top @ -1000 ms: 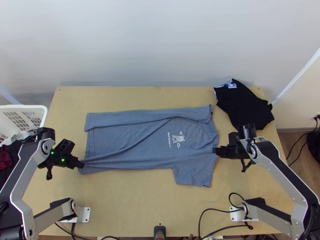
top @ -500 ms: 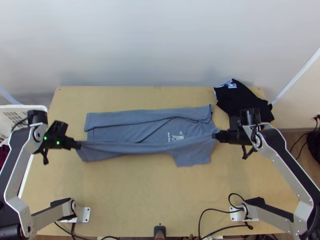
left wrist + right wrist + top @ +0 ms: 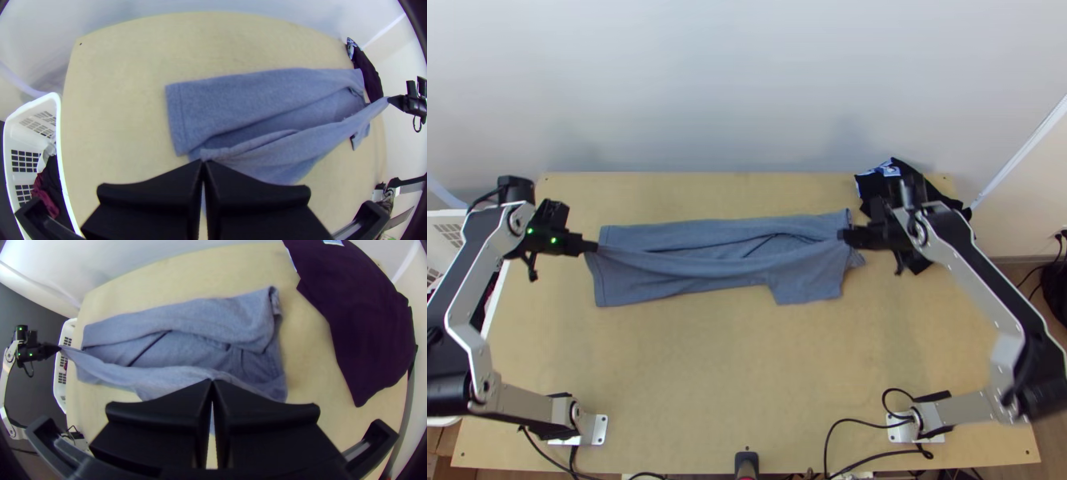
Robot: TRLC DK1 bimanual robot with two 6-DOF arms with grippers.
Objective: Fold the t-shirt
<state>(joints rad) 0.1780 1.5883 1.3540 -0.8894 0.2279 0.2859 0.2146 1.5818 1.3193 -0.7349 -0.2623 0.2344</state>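
My left gripper (image 3: 593, 246) is shut on the blue-grey t-shirt's hem end, raised off the table. At the collar end, my right gripper (image 3: 845, 234) is shut on the cloth too. Between them a taut fold of the t-shirt (image 3: 691, 276) spans over the body, with a sleeve hanging toward the near side. The far side lies folded inward in a long strip. In the left wrist view the left gripper (image 3: 203, 162) pinches the t-shirt (image 3: 262, 102); in the right wrist view the right gripper (image 3: 212, 382) pinches the t-shirt (image 3: 191, 320). The print is hidden.
A black garment (image 3: 939, 188) lies at the table's far right corner, beside and partly under the right arm. A white basket (image 3: 58, 129) holding dark and red clothes stands off the left edge. Cables (image 3: 863, 420) run along the near edge.
Both grippers have moved toward the table's far side with the cloth held between them. The near half of the t-shirt has been drawn up and over, covering the print.
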